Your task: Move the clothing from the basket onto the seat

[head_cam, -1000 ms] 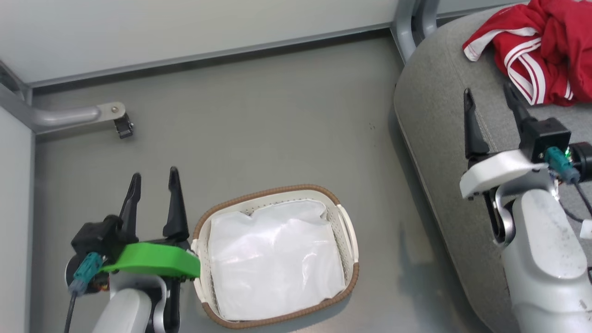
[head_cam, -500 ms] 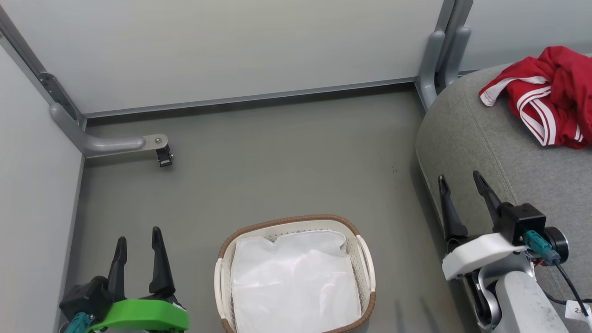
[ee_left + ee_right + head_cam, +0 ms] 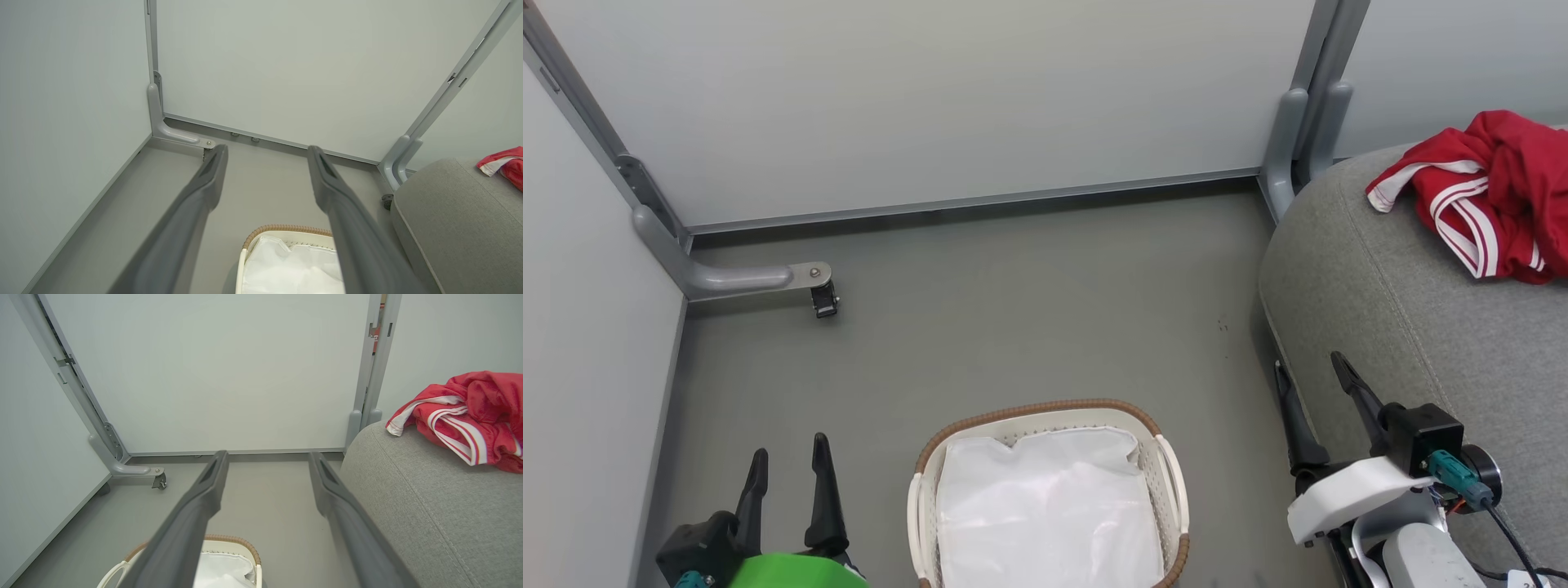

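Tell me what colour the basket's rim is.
Brown: a woven band tops the cream-white basket; clearest in the head view.

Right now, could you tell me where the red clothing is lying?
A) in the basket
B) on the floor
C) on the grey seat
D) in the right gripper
C: the red clothing lies bunched on the grey seat, and the basket holds a white cloth.

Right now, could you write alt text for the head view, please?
Red, white-striped clothing lies bunched on the grey seat at right. The cream laundry basket on the floor holds a white cloth, between the open left gripper and open right gripper.
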Robot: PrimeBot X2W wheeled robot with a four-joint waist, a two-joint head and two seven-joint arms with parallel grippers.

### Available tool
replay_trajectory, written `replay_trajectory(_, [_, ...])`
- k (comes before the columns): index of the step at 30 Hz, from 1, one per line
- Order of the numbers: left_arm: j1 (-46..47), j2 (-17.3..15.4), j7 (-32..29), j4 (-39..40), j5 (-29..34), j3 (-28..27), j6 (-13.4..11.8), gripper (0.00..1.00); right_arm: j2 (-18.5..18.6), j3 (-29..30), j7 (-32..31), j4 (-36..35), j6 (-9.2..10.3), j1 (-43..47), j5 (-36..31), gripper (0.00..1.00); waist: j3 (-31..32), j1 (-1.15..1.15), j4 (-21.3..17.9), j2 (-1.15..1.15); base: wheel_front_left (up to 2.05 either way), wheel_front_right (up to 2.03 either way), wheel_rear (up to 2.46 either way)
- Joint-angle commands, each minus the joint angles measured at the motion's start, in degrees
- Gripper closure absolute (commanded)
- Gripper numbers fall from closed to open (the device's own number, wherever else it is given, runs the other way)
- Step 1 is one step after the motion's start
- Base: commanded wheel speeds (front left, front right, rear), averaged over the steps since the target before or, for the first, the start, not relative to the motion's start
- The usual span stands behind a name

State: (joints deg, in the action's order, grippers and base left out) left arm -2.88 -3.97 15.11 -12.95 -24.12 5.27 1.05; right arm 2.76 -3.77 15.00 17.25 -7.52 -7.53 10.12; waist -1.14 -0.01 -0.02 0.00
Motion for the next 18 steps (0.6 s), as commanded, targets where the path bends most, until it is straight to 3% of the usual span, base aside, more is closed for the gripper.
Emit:
replay_trajectory(1, [-0.70,0.25,0.05,-0.20,0.48,-0.27,0.41,0.00,0.25,-0.05,0.27,0.14,0.06,1.01,0.18,0.00,0.27,0.01,0.15,0.00,0.00,0.00,0.00])
replay_trajectory(16, [0.10,0.69,0.05,-1.98,1.01,-0.33,1.40,0.00,0.25,-0.32,0.27,0.41,0.06,0.81,-0.05,0.00,0.60,0.01,0.63,0.00,0.00,0.00,0.00])
replay_trajectory(17, [-0.02,0.77,-0.01,-2.16,0.48,-0.02,1.22,1.00,-0.03,-0.39,-0.01,0.40,-0.01,0.44,0.01,1.00,0.61,0.01,0.63,0.00,0.00,0.00,0.00])
replay_trajectory(18, [-0.04,0.81,-0.05,-2.61,0.37,0.07,1.23,1.00,-0.12,-0.39,-0.06,0.79,-0.01,0.57,0.08,1.00,0.61,0.01,0.64,0.00,0.00,0.00,0.00])
